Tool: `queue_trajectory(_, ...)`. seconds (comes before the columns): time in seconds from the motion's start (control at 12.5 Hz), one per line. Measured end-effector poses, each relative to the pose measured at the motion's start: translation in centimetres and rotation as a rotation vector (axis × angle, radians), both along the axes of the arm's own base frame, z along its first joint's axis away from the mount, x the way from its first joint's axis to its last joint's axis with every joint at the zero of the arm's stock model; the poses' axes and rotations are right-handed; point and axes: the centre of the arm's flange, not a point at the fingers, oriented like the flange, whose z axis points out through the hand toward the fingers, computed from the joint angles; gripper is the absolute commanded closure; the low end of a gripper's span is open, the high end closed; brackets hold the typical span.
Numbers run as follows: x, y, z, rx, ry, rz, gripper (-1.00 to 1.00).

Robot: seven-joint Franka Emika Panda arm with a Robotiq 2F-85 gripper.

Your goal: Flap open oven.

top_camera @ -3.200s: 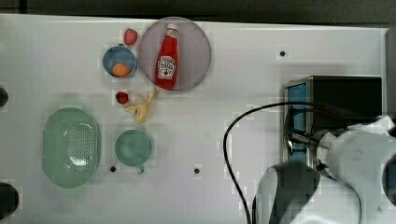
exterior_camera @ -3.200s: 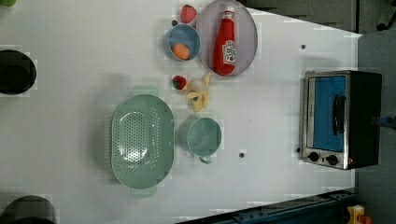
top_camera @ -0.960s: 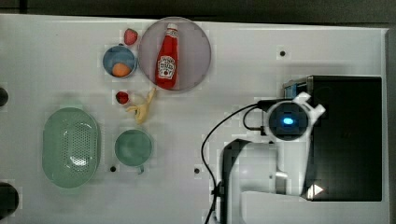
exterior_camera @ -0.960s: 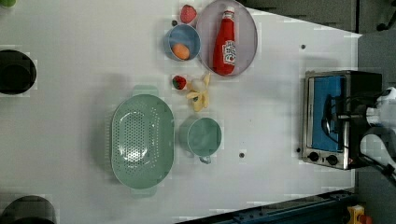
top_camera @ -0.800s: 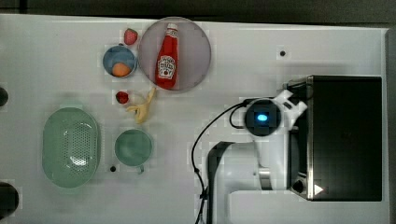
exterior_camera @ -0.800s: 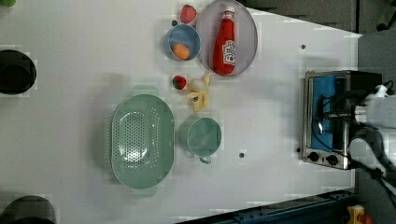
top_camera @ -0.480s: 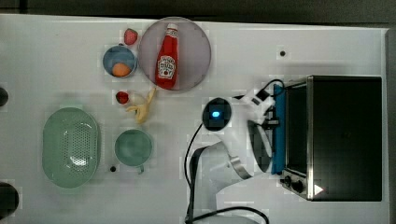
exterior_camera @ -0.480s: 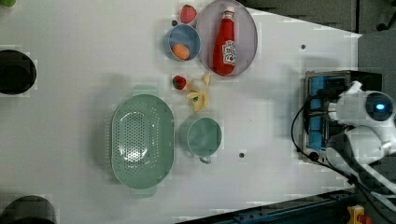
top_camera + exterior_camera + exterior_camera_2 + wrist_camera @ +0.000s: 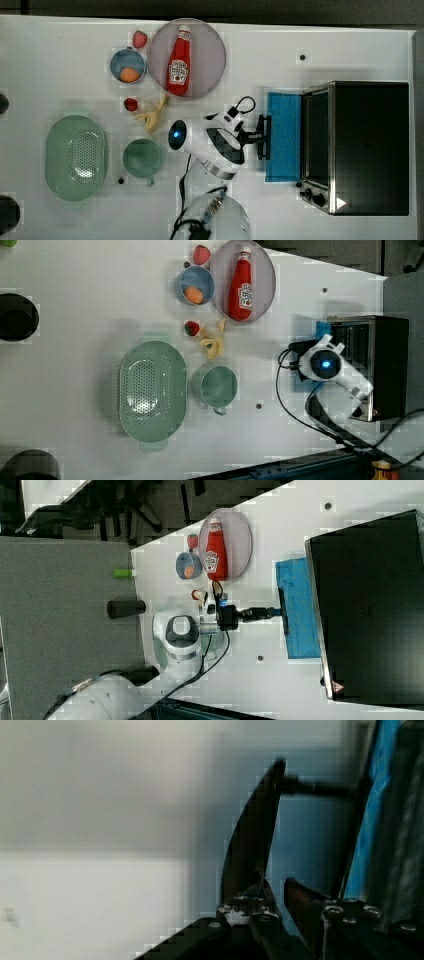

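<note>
The oven (image 9: 365,147) stands at the table's (image 9: 60,60) edge on the top view's right, its blue glass door (image 9: 283,136) folded out flat. The dark bar handle (image 9: 263,136) is pinched between the narrowly set fingers of the gripper (image 9: 254,135). Should the pull be carried further, the hinge could be strained or the oven dragged. Half a second earlier the door was only partly lowered.

A white table (image 9: 60,55) carries the oven (image 9: 367,145), plate (image 9: 210,40), colander (image 9: 75,157).
</note>
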Motion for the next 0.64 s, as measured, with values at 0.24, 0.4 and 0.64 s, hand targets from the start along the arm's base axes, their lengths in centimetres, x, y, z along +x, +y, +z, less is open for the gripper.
queue_trajectory(0.24,-1.0,1.2,-3.2,-0.030,-0.007,-0.051,0.65)
queue_trajectory(0.4,-0.1,1.1,-2.7,-0.019,-0.049,-0.085,0.65)
queue_trajectory(0.64,1.2,1.5,0.0,0.098,-0.140,-0.333,0.65)
